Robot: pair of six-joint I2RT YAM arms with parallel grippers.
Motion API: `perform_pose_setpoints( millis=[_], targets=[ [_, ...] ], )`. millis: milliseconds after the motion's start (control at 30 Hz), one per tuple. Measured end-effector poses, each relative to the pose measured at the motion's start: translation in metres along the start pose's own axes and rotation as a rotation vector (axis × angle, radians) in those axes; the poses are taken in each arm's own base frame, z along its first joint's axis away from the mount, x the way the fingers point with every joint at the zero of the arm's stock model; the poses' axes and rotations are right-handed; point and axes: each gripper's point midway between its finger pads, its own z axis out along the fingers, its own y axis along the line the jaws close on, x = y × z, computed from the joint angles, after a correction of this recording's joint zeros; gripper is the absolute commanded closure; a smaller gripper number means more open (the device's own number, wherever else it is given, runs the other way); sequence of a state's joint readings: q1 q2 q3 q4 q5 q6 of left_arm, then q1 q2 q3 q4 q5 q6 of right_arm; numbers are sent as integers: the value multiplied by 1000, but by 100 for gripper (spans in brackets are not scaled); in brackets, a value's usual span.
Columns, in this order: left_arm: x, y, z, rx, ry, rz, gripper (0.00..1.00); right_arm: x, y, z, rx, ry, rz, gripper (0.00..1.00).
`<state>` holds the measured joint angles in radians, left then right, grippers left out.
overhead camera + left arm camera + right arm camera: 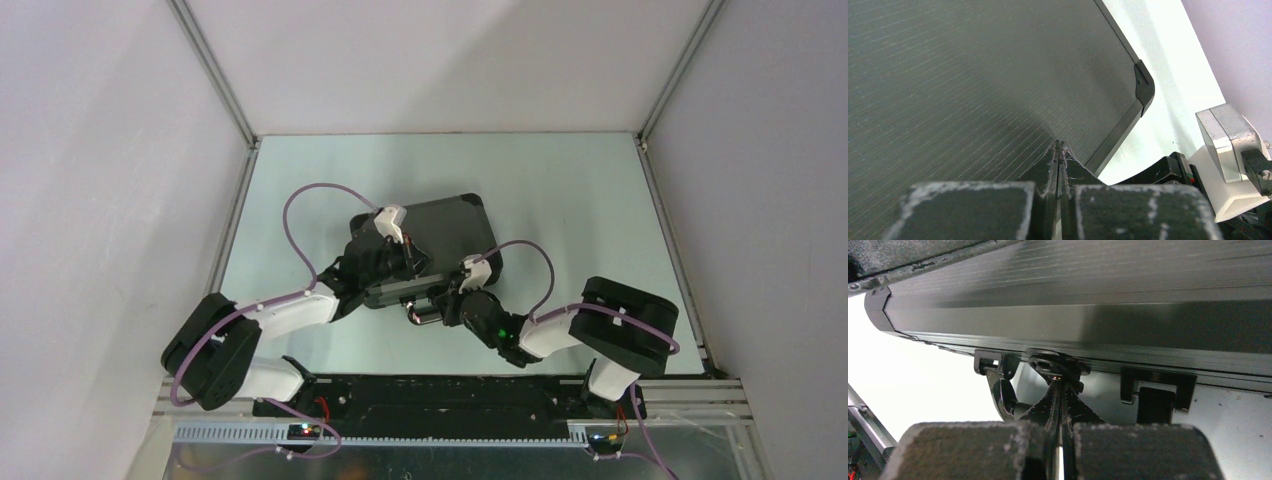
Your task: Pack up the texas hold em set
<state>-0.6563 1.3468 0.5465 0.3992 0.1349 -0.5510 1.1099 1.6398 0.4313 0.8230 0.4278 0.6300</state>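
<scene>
The black hard case (pixel 455 225) of the texas hold em set lies shut on the table, so its inside is hidden. My left gripper (pixel 398 262) is shut and empty. Its tips (pixel 1060 146) rest over the ribbed lid (pixel 973 75) near the middle of the front edge. My right gripper (pixel 420 308) is shut too, with nothing held. In the right wrist view its tips (pixel 1060 382) sit against a round fitting (pixel 1054 364) in the middle of the case's front wall (pixel 1073 325). One end of the handle (pixel 998 392) hangs just left of them.
The handle's other end sits on the case's front, right of my right fingers. The pale green table (pixel 560 190) is walled in by white panels. A black rail (pixel 440 395) with the arm bases runs along the near edge.
</scene>
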Motion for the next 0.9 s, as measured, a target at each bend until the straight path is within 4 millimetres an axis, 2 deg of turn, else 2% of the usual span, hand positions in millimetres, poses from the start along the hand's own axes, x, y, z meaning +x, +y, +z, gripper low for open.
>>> perform_pose_setpoints(
  millis=[267, 900],
  targets=[
    [0, 0, 0, 1, 0, 0, 100, 6, 11, 9, -28, 26, 9, 100],
    [0, -1, 0, 3, -1, 0, 100, 8, 8, 9, 38, 48, 67, 100]
  ],
)
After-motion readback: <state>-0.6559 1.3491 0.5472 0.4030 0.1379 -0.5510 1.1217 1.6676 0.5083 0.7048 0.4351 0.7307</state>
